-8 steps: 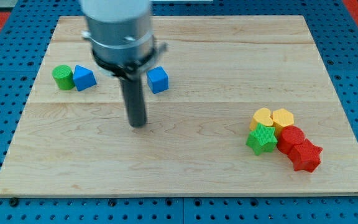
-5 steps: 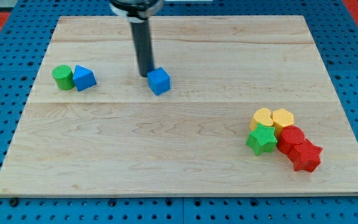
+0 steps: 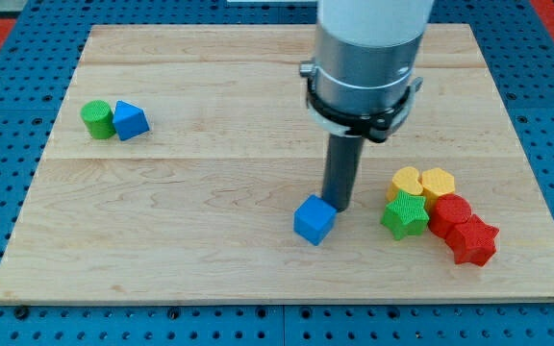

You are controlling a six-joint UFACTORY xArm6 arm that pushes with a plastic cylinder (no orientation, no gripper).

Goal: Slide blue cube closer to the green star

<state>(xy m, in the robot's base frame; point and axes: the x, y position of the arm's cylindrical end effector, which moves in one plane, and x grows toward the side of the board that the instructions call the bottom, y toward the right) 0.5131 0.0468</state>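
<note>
The blue cube sits on the wooden board, below the middle, to the left of the green star. A gap of bare wood lies between cube and star. My tip stands just above and right of the blue cube, touching or almost touching its upper right corner. The rod rises from there into the wide grey arm body.
The green star is in a cluster with two yellow blocks and two red blocks at the view's right. A green cylinder and a second blue block touch each other at the view's left.
The blue cube has slid from the upper middle of the board down and to the right, much nearer the green star. My tip has followed it and the arm body has come into view.
</note>
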